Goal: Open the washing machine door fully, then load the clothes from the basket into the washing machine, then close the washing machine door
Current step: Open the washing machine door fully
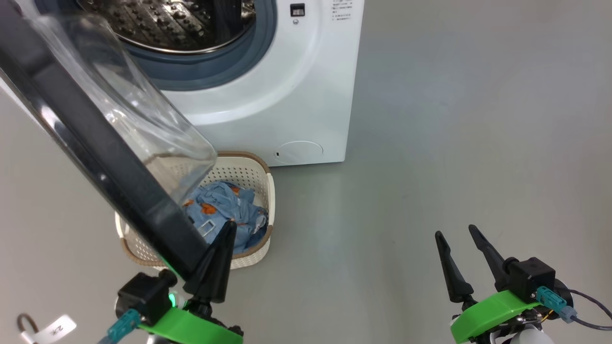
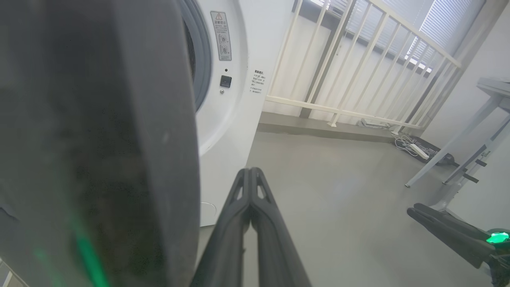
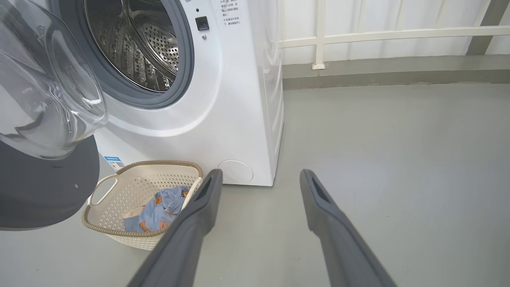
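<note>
Near left: left gripper (image 1: 228, 228), fingers together, at the edge of the washing machine door (image 1: 95, 143), which stands swung open.
Near right: right gripper (image 1: 455, 231), fingers apart, empty.
Middle: basket (image 1: 268, 191), clothes (image 1: 224, 205) inside, unloaded.
Far: washing machine (image 1: 296, 95).
Outstanding: loading, closing.

I take the white railing (image 2: 358, 52) as my mark. It stands on a low grey ledge (image 2: 318, 129), and the smooth grey floor (image 1: 454, 143) runs out in front of it. At its foot, toward one end, a white power strip (image 2: 418, 150) lies among loose cables (image 2: 400, 139). Behind the railing hang window blinds (image 2: 450, 20). Past that end stands a pale table (image 2: 496, 85) on slanted legs. Well away from the railing, a white paper tag (image 1: 56, 329) lies beside a brown loop (image 1: 26, 322).
</note>
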Available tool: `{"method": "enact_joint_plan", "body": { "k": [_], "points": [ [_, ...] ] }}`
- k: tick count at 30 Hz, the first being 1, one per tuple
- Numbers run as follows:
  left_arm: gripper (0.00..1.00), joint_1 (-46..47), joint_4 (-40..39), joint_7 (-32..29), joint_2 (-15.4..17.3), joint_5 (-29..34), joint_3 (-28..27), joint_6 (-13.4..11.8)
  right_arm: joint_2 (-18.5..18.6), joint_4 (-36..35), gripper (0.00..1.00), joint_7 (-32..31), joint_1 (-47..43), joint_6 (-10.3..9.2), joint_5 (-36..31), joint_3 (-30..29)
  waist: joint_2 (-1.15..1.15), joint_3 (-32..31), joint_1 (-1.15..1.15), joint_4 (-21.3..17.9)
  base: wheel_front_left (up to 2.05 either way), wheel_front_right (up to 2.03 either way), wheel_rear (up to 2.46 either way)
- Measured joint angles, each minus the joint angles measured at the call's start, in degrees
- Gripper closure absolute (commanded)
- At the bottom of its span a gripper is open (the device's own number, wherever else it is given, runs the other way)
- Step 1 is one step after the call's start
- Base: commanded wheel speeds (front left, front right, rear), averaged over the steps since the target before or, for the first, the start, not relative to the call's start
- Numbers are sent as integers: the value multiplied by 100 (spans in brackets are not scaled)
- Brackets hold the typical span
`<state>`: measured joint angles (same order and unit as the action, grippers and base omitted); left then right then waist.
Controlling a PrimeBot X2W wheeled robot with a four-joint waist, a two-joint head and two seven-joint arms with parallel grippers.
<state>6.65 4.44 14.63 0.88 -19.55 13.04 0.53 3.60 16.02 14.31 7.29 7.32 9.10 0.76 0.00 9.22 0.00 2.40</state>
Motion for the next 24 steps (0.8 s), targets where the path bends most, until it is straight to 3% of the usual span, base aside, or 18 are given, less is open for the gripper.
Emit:
{"method": "enact_joint_plan", "body": {
  "k": [15,24],
  "points": [
    [100,-425,-355,-1,24,-1,-386,-13,-2,42,0,0,-54,0,8,-37,0,-129,0,438,0,0,0],
    [100,-571,-589,1,48,-2,-475,-223,-3,36,0,0,-169,0,8,-64,0,-144,0,839,0,0,0]
  ]
}}
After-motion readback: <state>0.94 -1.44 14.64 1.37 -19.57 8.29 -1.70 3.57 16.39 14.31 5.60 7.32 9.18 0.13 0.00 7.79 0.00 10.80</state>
